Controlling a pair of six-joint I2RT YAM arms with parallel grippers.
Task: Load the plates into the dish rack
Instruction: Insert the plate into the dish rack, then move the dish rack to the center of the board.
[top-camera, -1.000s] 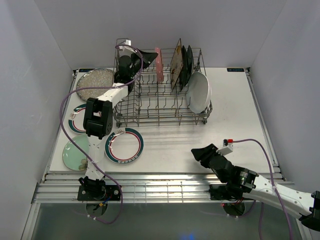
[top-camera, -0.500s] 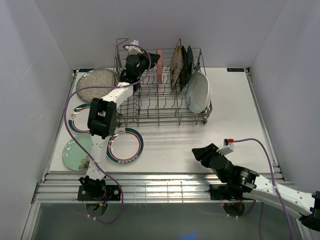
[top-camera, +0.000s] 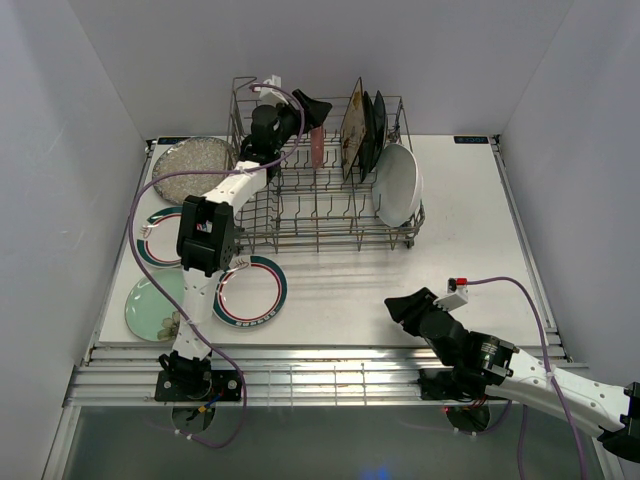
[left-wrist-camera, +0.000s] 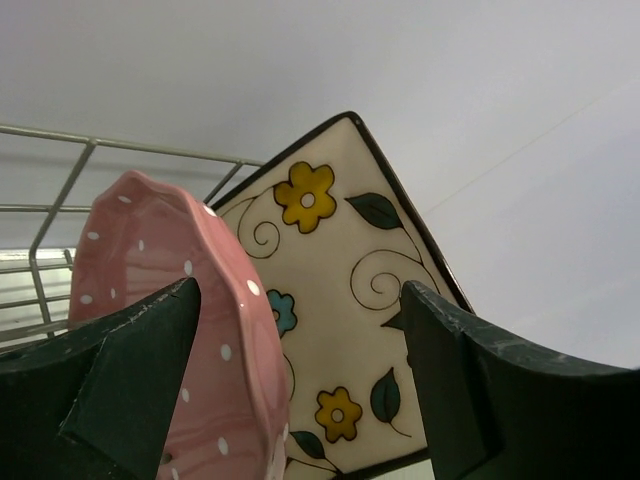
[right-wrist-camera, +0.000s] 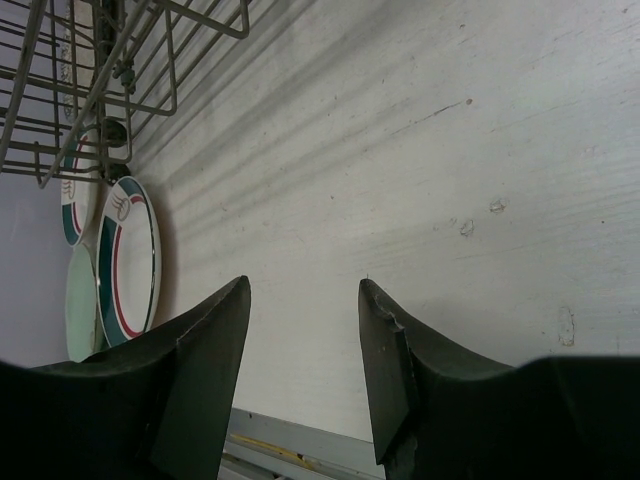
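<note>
- While my left gripper (left-wrist-camera: 298, 300) stands open astride the pink plate (left-wrist-camera: 150, 250), upright in the dish rack (top-camera: 330, 240), I judge it seated.
- Next: lift clear; fetch the teal-rimmed plate (top-camera: 250, 292) off the counter (top-camera: 350, 300).
- Right gripper (right-wrist-camera: 303, 290): part-open, empty.

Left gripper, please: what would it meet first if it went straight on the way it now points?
Probably the pink scalloped plate, whose rim sits between the open jaws, close to one finger. The cream floral square plate stands just behind it, though depth is unclear.

Lab test booth, bare white walls (top-camera: 90, 90)
</note>
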